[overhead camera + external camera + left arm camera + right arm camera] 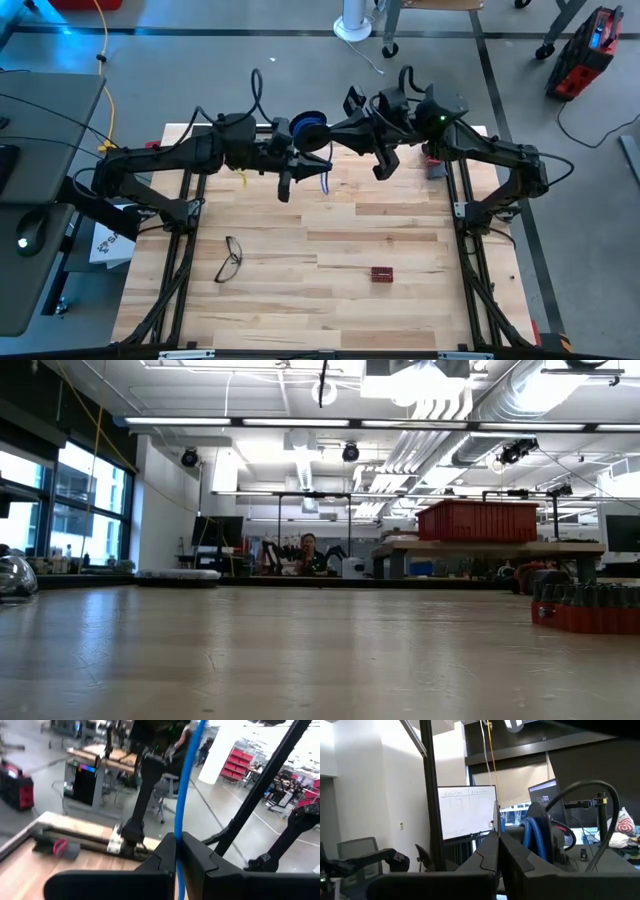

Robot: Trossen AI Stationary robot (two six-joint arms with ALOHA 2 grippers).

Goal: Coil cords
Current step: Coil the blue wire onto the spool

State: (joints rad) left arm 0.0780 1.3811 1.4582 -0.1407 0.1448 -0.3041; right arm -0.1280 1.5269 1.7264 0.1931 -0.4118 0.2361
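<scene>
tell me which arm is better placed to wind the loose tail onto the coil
Likely left: its tool is shut on the cord's tail, hanging free. The right tool looks shut by the coil, steadying it.

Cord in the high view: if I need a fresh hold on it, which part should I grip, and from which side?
Probably the short blue tail hanging by the left gripper, which already pinches the cord. The tail is one free strand, so come in level from the open table side with the fingers across it. The coil is wound thick and sits crowded between both arms.
</scene>
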